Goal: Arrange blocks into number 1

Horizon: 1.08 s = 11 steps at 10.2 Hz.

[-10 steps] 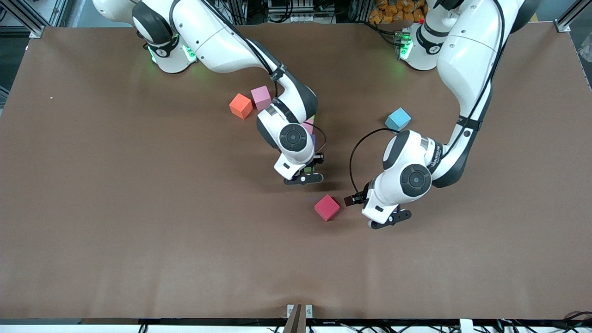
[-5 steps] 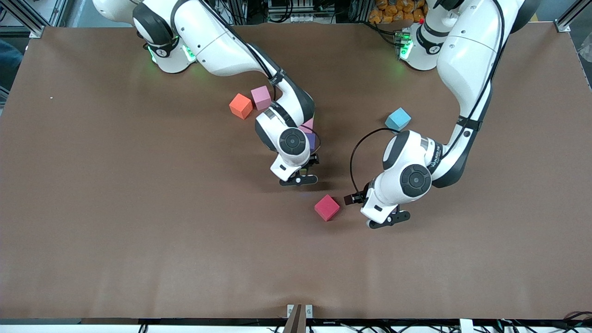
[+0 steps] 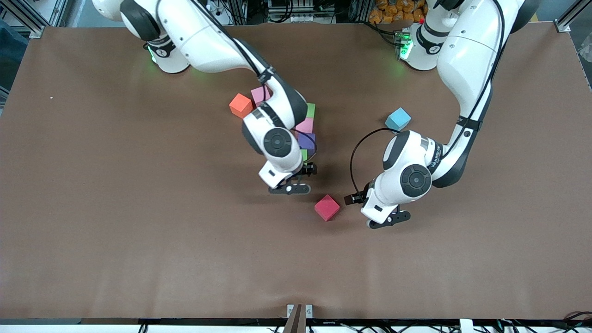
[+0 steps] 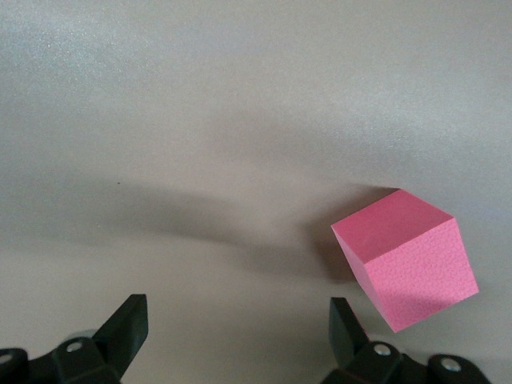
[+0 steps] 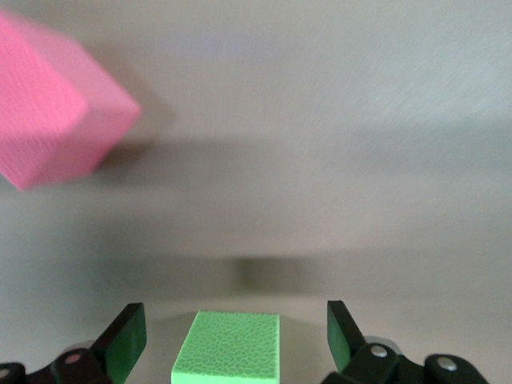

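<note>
Column of the "1" is up on the table: green block, pale pink block, purple block and a second green block run in a line toward the front camera, each touching the next. Right tool sits over the near end of that line, fingers spread wide, the second green block between them on the table, not gripped. Red block lies apart, nearer the camera, turned at an angle. Left tool hovers just beside it, wide open, empty. Next, probably: left tool squares up to the red block, grips it and places it into the figure.
</note>
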Available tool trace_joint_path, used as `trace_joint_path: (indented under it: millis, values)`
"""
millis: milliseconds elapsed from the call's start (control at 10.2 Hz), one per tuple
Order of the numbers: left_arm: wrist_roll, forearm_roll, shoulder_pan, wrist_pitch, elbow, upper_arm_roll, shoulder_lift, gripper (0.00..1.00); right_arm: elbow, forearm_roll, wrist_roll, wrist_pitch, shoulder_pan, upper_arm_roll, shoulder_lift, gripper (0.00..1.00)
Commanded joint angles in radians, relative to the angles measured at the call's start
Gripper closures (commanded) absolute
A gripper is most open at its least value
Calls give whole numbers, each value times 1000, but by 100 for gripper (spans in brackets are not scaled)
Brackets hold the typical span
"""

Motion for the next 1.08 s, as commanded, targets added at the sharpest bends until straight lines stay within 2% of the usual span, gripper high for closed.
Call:
trace_joint_path:
  millis: [0,295,491,589,884,982]
  values:
    - [30,-17,-7,-4,12,9,1,0,-24,-3,-60,-110,-114,14,-101,0]
    - [41,-26,-30,0,21,9,11,0,-67,-18,-279,-275,-247,9,-195,0]
    - [18,-72,-61,29,66,8,46,0,-218,-61,-368,-270,-314,7,-313,0]
    - [-13,-159,-65,40,81,12,63,0,-292,-63,-375,-268,-317,7,-369,0]
    - [-86,-189,-102,88,123,43,103,0,-610,-61,-356,-91,-277,9,-537,0]
    - [-88,-189,-108,98,147,43,128,0,-663,-55,-337,-72,-275,11,-567,0]
